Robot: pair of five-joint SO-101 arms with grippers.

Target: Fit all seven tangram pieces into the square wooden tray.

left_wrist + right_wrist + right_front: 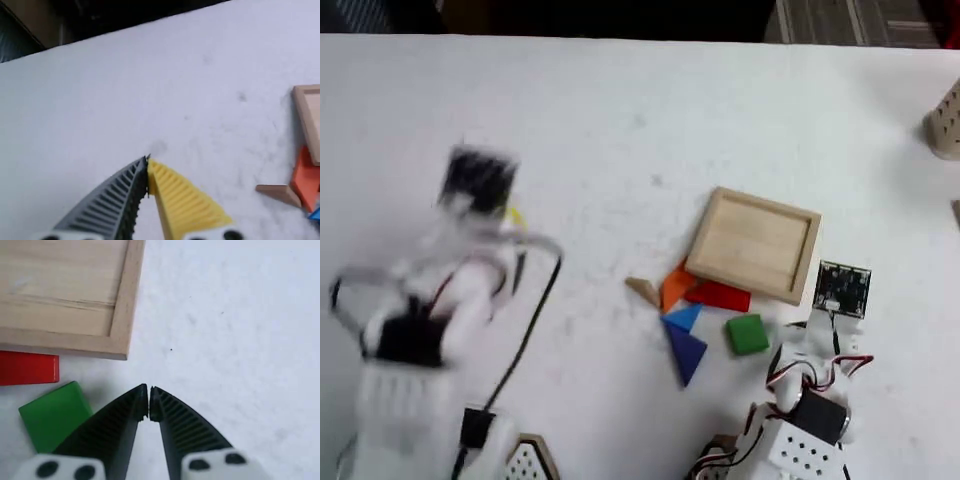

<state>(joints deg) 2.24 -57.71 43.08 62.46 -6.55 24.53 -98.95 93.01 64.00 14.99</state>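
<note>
Both are clenched empty: the right gripper (149, 402) sits just beside the green square (50, 420) and wooden tray (122, 305), the left gripper (147, 172) well apart.

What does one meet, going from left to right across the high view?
left arm → tan piece → orange piece → green square → right wrist camera. The tray, the red piece and the blue pieces overlap these, so they are left out.
</note>
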